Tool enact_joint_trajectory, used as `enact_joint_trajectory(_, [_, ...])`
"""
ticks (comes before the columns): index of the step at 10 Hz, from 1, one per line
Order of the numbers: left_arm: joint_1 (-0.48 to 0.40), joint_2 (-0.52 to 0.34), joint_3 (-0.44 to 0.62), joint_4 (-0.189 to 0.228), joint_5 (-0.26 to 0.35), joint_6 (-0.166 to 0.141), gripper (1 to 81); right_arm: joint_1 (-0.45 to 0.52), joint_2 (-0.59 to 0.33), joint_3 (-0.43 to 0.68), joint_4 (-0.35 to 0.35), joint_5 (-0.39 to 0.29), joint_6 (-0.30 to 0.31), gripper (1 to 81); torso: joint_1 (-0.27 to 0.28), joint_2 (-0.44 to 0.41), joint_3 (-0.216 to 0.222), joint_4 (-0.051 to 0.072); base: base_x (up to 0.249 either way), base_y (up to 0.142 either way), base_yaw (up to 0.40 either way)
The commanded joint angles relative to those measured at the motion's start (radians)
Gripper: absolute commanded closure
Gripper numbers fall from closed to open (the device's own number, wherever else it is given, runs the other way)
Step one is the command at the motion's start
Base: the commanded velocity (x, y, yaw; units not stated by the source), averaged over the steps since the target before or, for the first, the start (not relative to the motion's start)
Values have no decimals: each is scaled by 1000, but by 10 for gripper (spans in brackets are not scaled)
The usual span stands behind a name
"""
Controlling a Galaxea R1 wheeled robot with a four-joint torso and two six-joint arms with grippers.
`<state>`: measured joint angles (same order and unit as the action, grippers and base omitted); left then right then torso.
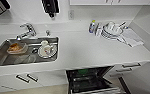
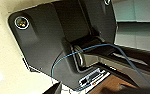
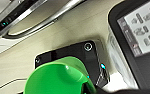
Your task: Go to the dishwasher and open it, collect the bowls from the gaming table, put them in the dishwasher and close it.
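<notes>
From the head view we're looking down on a white counter (image 1: 91, 50), and at about five o'clock the dishwasher (image 1: 91, 80) gapes open below its edge, dark racks exposed, a glint of green in the upper rack. At nine o'clock the sink (image 1: 1, 58) holds a plate and cup; at one o'clock a stack of white crockery sits beside a cloth. Over to the left wrist view: we see our own dark plate and a blue cable (image 2: 96, 46) looping across, and we cannot tell how that tool stands. In the right wrist view, a lime green bowl (image 3: 58, 77) looms large right at the gripper; it looks carried, though we cannot tell how the tool is set on it. The risks as we judge them: the bowl could slip if the grasp is only on its rim, clip the counter edge or door on the way down, or land tilted among the rack prongs and block the door closing.
</notes>
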<state>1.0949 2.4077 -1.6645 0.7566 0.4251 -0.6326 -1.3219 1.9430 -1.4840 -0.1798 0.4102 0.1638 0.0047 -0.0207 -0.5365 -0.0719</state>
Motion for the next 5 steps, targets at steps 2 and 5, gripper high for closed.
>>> enact_joint_trajectory(2, [116,2,-124,40,-205,13,10,224,-201,197,11,-47,69,811,0,0,0,0,0,0,0])
enact_joint_trajectory(5, [260,62,-250,55,-322,28,10,379,-200,257,22,-99,107,811,0,0,0,0,0,0,0])
